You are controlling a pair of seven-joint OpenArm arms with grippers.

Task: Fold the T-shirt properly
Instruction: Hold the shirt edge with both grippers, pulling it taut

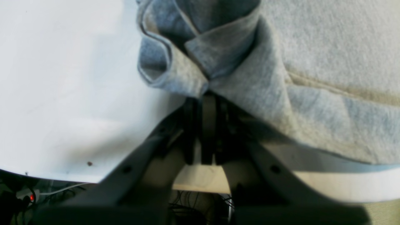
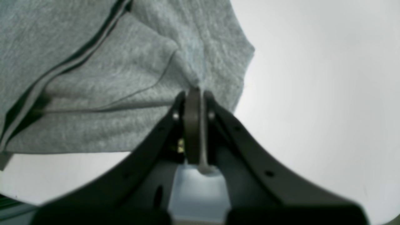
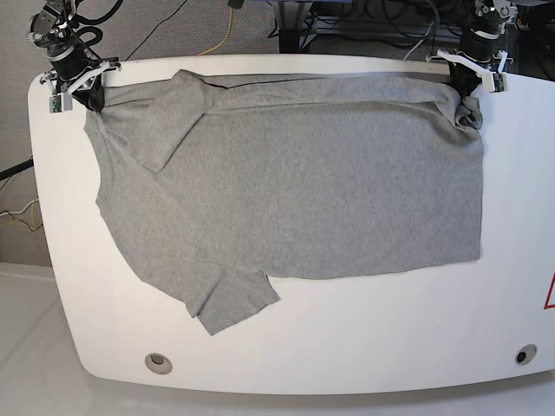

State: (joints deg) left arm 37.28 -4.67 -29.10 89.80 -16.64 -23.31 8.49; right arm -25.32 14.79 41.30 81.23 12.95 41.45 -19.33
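white table [image 3: 347,342] with the grey t-shirt [image 3: 303,191] spread across most of it, running right up to the robot's side. both grippers are clamped on cloth: left gripper [image 3: 466,85] has a bunched-up corner pinched, right gripper [image 3: 97,102] is nipping the corner at the other end of the same long edge.

progress-wise i'd call it early days. there's a narrow strip doubled over along the robot's side, so a lengthwise fold looks started at best. the body is still wide open and one sleeve [image 3: 238,299] sticks out on the far side. left to do imo: bring that long edge over, tuck the sleeve, fold it down to a neat bundle. no containers that i can see, so nothing's in one either.
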